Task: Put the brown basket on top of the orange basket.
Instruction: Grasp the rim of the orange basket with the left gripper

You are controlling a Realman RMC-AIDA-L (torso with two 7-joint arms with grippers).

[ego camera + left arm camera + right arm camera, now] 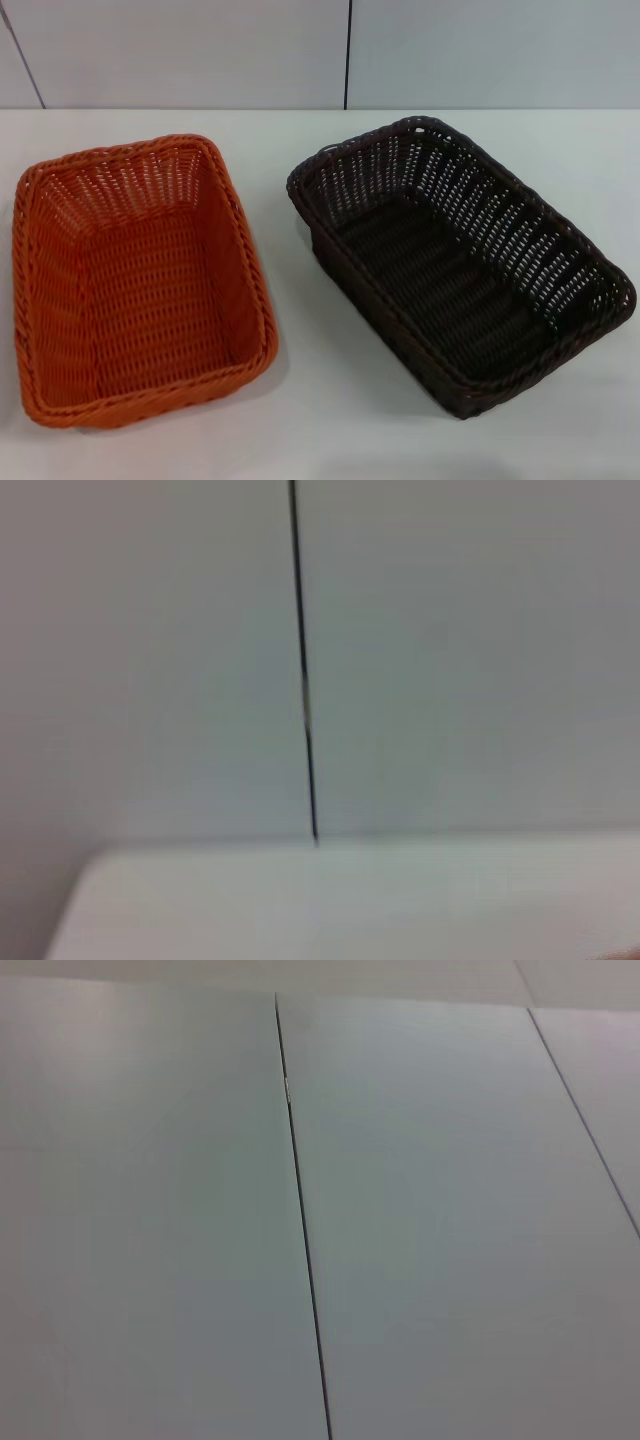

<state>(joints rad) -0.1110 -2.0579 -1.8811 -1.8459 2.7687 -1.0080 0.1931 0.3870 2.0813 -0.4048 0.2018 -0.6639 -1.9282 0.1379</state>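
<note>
The orange basket [135,280] sits on the white table at the left of the head view, empty, open side up. The brown basket [455,260] sits on the table to its right, empty, turned at an angle, with a gap of bare table between the two. Neither gripper nor arm shows in the head view. The left wrist view shows only a wall panel and a strip of table. The right wrist view shows only wall panels.
The white table [300,420] runs under both baskets, its far edge meeting a pale panelled wall [200,50] with dark vertical seams. The table's edge also shows in the left wrist view [200,880].
</note>
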